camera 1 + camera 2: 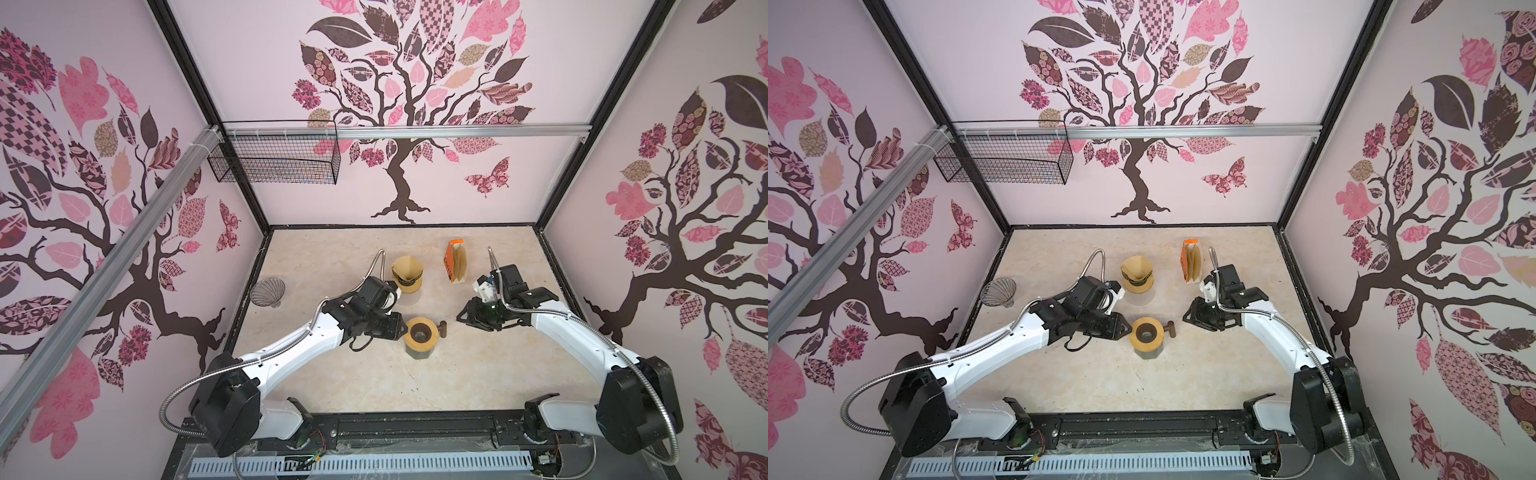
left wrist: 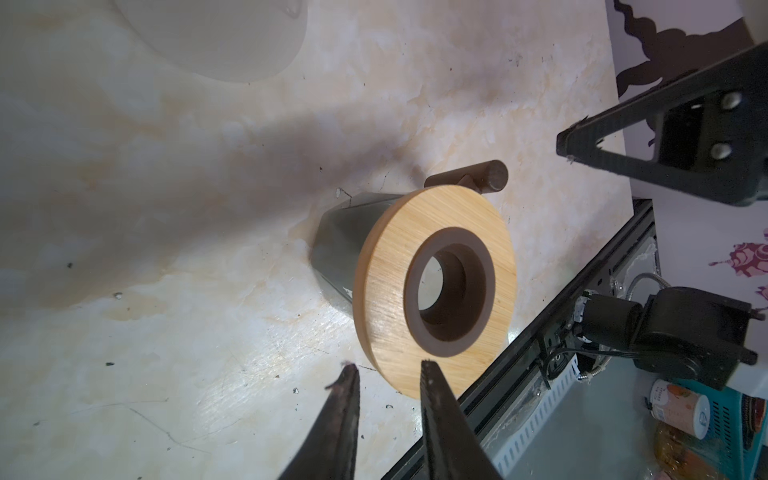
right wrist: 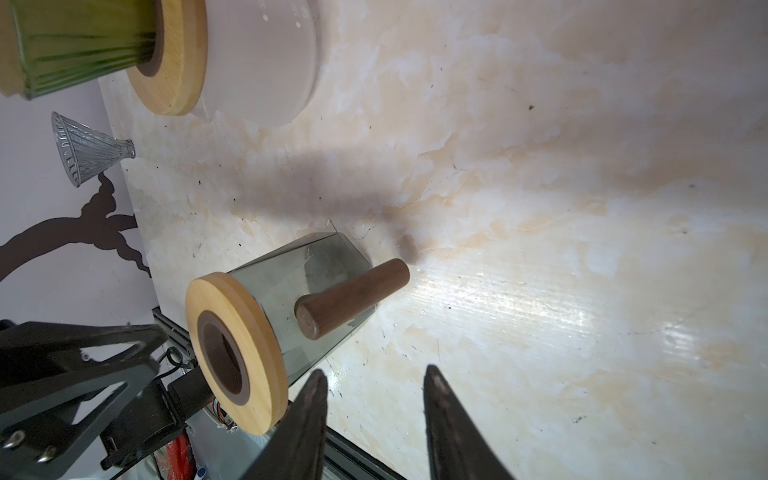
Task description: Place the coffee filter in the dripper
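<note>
A brown paper coffee filter (image 1: 405, 266) sits as an open cone in the green ribbed glass dripper (image 1: 410, 279), which rests on a wooden collar over a white carafe (image 3: 257, 62). The same dripper (image 3: 79, 41) shows in the right wrist view. My left gripper (image 1: 399, 326) hovers low in front of that dripper, just left of a grey glass server (image 1: 420, 334). It is open (image 2: 387, 365) and holds nothing. My right gripper (image 1: 461, 318) is to the right of the server, also open (image 3: 376, 370) and empty.
The grey server has a wooden ring top (image 2: 386, 282) and a wooden handle (image 3: 353, 297). An orange box of spare filters (image 1: 456, 262) stands at the back right. A clear glass dripper (image 1: 268, 291) lies at the left edge. A wire basket (image 1: 274, 156) hangs on the back rail.
</note>
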### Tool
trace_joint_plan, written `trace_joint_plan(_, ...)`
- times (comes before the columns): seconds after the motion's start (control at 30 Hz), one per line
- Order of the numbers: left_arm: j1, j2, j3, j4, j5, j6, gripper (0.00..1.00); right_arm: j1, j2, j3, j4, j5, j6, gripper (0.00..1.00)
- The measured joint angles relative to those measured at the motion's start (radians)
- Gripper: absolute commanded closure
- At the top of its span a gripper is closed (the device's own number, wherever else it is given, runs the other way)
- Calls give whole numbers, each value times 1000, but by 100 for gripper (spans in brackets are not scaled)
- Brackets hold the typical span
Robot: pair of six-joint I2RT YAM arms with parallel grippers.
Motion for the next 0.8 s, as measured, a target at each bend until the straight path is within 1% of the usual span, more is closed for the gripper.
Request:
trace_joint_plan(0.17,9,-84,75,-92,-97,15,55,0,-3,80,-23,-15,3,40)
trace_joint_plan(0.23,35,-115,99,-124,-130,17,44,0,-5,116,-27,-24,6,35)
trace_joint_plan(0.3,88,-144,116,-152,-156,10,35,0,-6,151,-31,-36,10,27)
trace_joint_plan(0.4,167,-176,129,-185,-210,10,16,0,-11,199,-48,-53,14,17)
trace_joint_plan(0.47,193,-186,144,-209,-252,13,8,0,-19,227,-56,-65,20,9)
trace_joint_plan(0.53,201,-184,170,-232,-292,26,3,0,-26,257,-64,-77,22,0)
trace_joint_plan(0.67,227,-161,234,-269,-360,55,2,0,-44,312,-72,-93,43,0)
trace_joint_plan(0.73,262,-155,248,-272,-376,57,2,0,-57,325,-71,-93,65,0)
trace_joint_plan(0.8,322,-155,251,-273,-376,47,2,0,-81,331,-71,-69,94,0)
